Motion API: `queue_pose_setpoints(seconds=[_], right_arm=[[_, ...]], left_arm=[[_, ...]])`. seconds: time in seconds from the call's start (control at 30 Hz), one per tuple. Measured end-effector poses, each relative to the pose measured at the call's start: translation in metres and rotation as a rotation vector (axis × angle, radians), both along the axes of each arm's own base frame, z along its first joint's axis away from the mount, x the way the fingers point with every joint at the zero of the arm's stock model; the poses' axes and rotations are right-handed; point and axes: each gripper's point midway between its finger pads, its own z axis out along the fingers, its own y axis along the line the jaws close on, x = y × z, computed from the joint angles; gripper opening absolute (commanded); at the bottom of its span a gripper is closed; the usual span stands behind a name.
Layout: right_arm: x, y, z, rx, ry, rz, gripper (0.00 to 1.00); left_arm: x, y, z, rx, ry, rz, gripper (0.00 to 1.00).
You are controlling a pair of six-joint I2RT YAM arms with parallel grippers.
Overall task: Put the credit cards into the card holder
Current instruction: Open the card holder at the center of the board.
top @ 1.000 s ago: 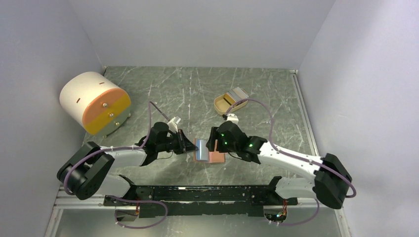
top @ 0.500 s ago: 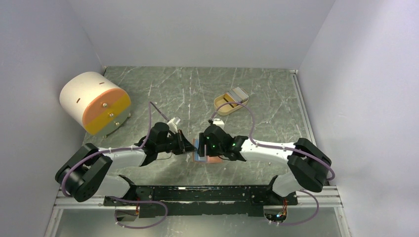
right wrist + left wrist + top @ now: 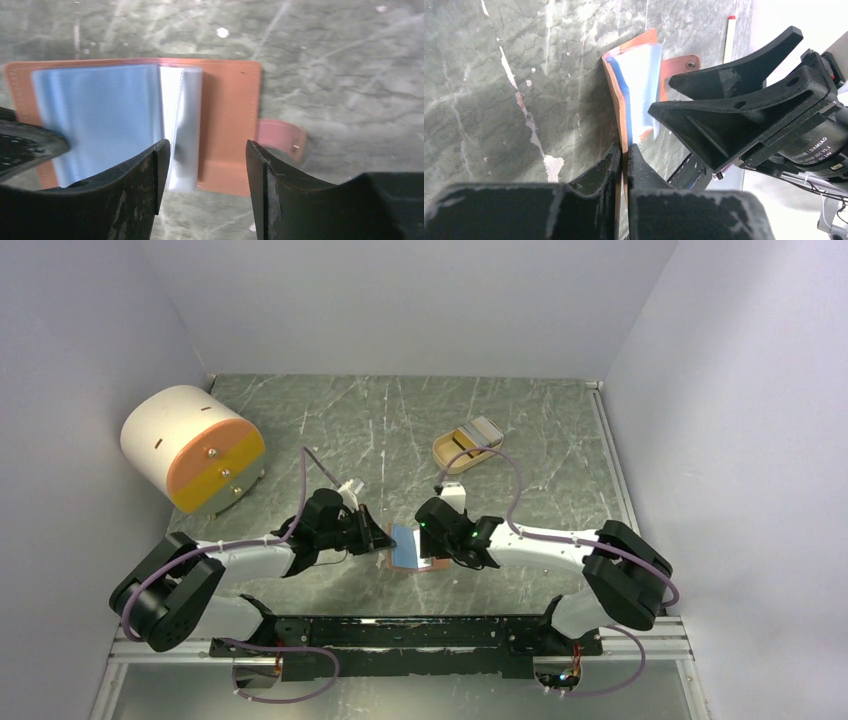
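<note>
The salmon card holder (image 3: 230, 115) lies open on the table, with its snap tab (image 3: 280, 137) to the right. Light blue leaves (image 3: 100, 115) and a whitish one (image 3: 180, 135) fan across its inside; I cannot tell sleeves from cards. My left gripper (image 3: 625, 152) is shut on the edge of the holder's left cover (image 3: 616, 100) and holds it raised. My right gripper (image 3: 205, 150) hovers open over the holder's near edge, holding nothing. From above, both grippers (image 3: 383, 538) (image 3: 432, 552) meet at the holder (image 3: 408, 548). Grey-white credit cards (image 3: 482, 428) stand in the beige tray (image 3: 450, 455).
A big white-and-orange drum with drawers (image 3: 192, 445) stands at the back left. White walls enclose the table on three sides. A black rail (image 3: 420, 630) runs along the near edge between the arm bases.
My right arm folded in and its gripper swung left over the holder, then eased down, its jaws narrowing slightly. More of the blue leaf shows. The left gripper kept its grip.
</note>
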Motion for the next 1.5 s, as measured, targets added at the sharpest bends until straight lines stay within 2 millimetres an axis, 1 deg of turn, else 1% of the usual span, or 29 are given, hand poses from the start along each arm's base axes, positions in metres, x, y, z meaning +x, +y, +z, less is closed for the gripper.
queue_pose_setpoints(seconds=[0.17, 0.27, 0.3, 0.43, 0.47, 0.53, 0.63, 0.7, 0.8, 0.83, 0.93, 1.1, 1.17, 1.27, 1.4, 1.43, 1.5], right_arm=[[-0.006, -0.026, -0.009, -0.070, -0.003, -0.030, 0.58], [-0.010, -0.036, -0.016, -0.104, 0.011, -0.039, 0.56], [-0.011, -0.038, -0.017, -0.109, 0.014, -0.039, 0.55], [-0.011, -0.039, -0.019, -0.112, 0.014, -0.043, 0.53], [-0.011, -0.039, -0.019, -0.112, 0.013, -0.044, 0.53], [-0.011, -0.039, -0.019, -0.113, 0.012, -0.045, 0.52], [-0.010, -0.039, -0.020, -0.108, 0.007, -0.046, 0.52], [-0.010, -0.039, -0.020, -0.106, 0.005, -0.047, 0.52], [-0.010, -0.039, -0.019, -0.099, 0.002, -0.045, 0.55], [-0.011, -0.038, -0.019, -0.096, 0.002, -0.044, 0.56], [-0.012, -0.036, -0.015, -0.078, 0.002, -0.036, 0.60], [-0.014, -0.028, 0.000, -0.024, -0.007, 0.005, 0.64], [-0.014, -0.023, 0.011, 0.010, -0.019, 0.029, 0.65], [-0.011, -0.014, 0.035, 0.076, -0.064, 0.057, 0.68], [0.007, -0.004, 0.069, 0.135, -0.139, 0.071, 0.70], [0.017, -0.002, 0.079, 0.142, -0.160, 0.067, 0.69], [0.040, -0.005, 0.092, 0.136, -0.194, 0.045, 0.69]], left_arm=[[0.000, 0.003, -0.003, 0.020, -0.003, 0.007, 0.09], [0.000, 0.003, -0.003, 0.020, -0.003, 0.007, 0.21], [0.000, 0.003, -0.003, 0.021, -0.003, 0.007, 0.26], [0.001, 0.002, -0.004, 0.019, -0.003, 0.006, 0.40], [0.001, 0.002, -0.003, 0.017, -0.003, 0.006, 0.43], [0.001, 0.002, -0.004, 0.016, -0.002, 0.006, 0.45], [0.002, 0.001, -0.008, 0.020, 0.007, 0.003, 0.41], [0.003, 0.000, -0.011, 0.028, 0.014, 0.000, 0.32], [0.004, -0.001, -0.016, 0.041, 0.025, -0.003, 0.11], [0.004, -0.001, -0.016, 0.043, 0.025, -0.004, 0.09], [0.006, -0.002, -0.014, 0.043, 0.014, -0.008, 0.09], [0.006, -0.002, -0.011, 0.054, 0.019, -0.011, 0.09], [0.007, -0.002, -0.009, 0.062, 0.020, -0.015, 0.09], [0.008, -0.001, -0.007, 0.085, 0.023, -0.017, 0.09], [0.008, 0.003, -0.006, 0.133, 0.031, -0.020, 0.09], [0.009, 0.004, -0.006, 0.148, 0.033, -0.021, 0.09], [0.011, 0.005, -0.005, 0.170, 0.036, -0.022, 0.09]])
